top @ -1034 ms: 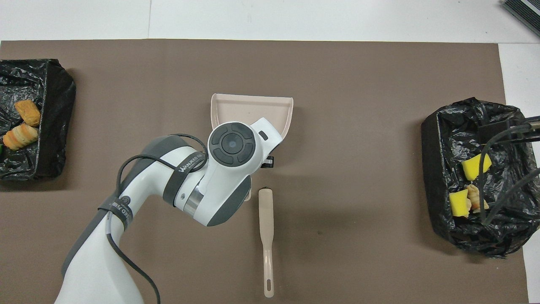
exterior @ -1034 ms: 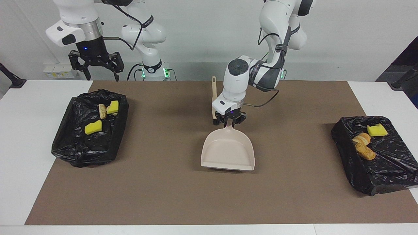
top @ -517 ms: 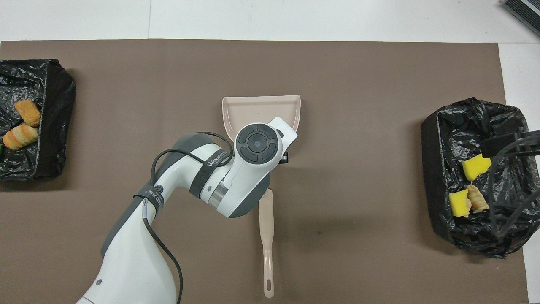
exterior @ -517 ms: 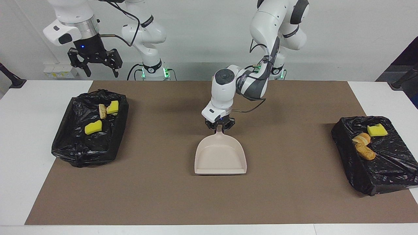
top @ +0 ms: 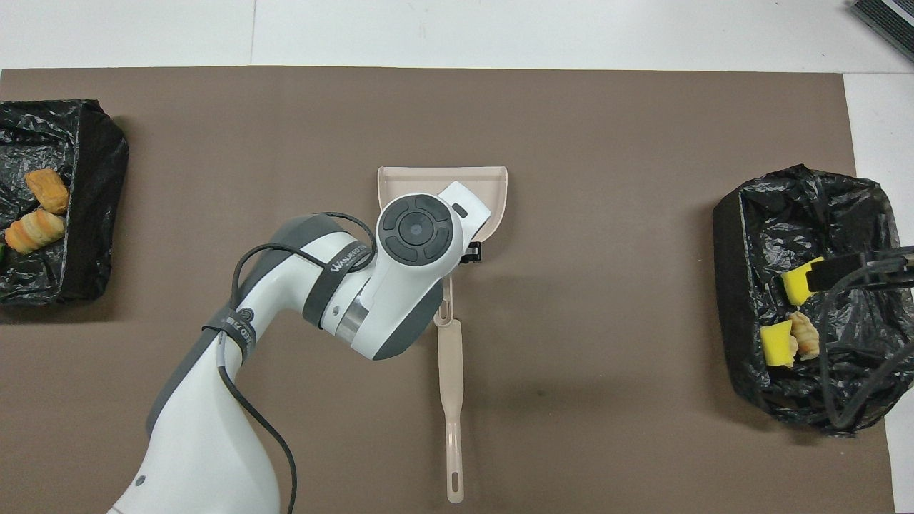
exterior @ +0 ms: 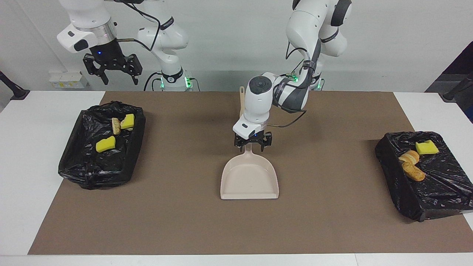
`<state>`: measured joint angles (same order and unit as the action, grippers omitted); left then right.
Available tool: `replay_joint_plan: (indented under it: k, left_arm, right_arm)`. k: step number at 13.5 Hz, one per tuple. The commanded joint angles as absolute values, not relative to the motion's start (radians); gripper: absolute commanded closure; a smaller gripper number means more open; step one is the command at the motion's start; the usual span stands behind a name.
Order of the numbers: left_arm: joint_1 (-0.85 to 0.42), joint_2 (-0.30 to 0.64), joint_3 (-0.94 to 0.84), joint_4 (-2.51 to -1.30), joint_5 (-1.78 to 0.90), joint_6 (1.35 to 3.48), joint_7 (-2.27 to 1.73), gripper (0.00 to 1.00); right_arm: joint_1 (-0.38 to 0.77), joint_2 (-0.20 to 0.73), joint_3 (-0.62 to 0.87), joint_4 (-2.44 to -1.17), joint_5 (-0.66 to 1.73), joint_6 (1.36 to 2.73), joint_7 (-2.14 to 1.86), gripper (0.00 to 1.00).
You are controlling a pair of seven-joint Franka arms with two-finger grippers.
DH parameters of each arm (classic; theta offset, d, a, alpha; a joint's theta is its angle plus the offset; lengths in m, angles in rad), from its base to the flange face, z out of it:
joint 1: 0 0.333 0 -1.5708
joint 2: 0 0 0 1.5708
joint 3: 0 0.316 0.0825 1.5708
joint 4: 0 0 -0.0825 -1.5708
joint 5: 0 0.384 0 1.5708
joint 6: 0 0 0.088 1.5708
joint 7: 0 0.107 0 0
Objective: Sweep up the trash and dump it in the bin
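Brown matting (exterior: 332, 229) covers your table. You see the trash (exterior: 105, 144) lying in two black-lined bins (exterior: 92, 173), well apart from both jaws, so the dumping looks finished. Between the spread jaws of the left gripper (exterior: 253, 145) stands the handle of the dustpan (exterior: 249, 179), flat on the mat, probably just released; the brush (top: 451, 400) lies near. That arm is bent low, wrist downward. The right gripper (exterior: 112, 70) waits spread above one bin.

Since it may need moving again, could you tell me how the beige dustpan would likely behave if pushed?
The dustpan looks like thin moulded plastic, so probably light and stiff. Lying flat on the brown mat, it should slide rather than tip. Pushed by its narrow handle, it might swivel.
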<state>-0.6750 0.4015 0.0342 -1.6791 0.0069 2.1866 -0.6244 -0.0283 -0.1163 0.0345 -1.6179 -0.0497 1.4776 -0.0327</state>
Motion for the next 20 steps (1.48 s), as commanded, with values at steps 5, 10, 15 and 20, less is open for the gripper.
replay_joint_plan:
  k: [5,10,15,20]
  left_arm:
    - [-0.454,0.201,0.067,-1.692,-0.003,1.976,-0.272,0.00]
    - [-0.178,0.074,0.069,-1.643,-0.002,1.878,0.114,0.00]
    - [-0.051,0.069,0.080,-1.485,0.008,1.700,0.305,0.00]
    - [-0.054,-0.058,0.083,-1.632,-0.001,1.635,0.304,0.00]
  right_arm:
    - [-0.035,-0.130,0.037,-1.628,-0.029,1.476,-0.064,0.00]
    - [-0.037,-0.132,0.037,-1.631,-0.029,1.476,-0.064,0.00]
    - [-0.044,-0.127,0.035,-1.623,-0.032,1.476,-0.057,0.00]
    - [-0.041,-0.130,0.037,-1.631,-0.046,1.493,-0.084,0.00]
